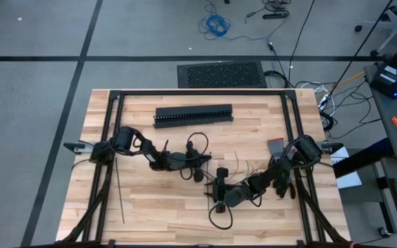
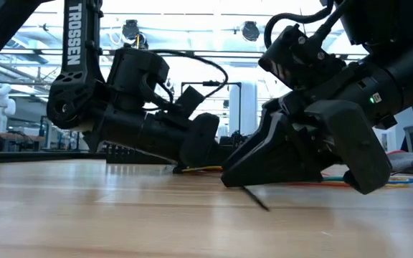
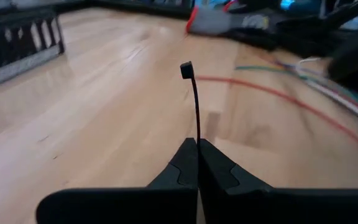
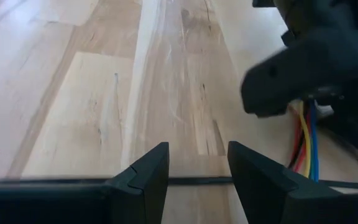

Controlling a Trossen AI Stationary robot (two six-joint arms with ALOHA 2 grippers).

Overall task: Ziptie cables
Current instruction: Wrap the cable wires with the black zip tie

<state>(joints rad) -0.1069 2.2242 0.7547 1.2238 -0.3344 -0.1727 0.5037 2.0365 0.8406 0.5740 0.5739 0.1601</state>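
I have the left claw [image 3: 197, 163] pinched on a ziptie [image 3: 195, 99], mid-frame in the high view. The right claw [image 4: 197, 171] sits open over the bench [image 4: 73, 93], just right of the left one.

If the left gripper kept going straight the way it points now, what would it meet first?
Likely the cables lying across the table ahead. The left gripper, shut on a ziptie, points toward them; depth is unclear, so this is a judgement.

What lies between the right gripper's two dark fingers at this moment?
A thin dark ziptie strip crosses the gap of the right gripper, over bare light wooden tabletop. The right wrist view shows it; the fingers stand apart, not clamped.
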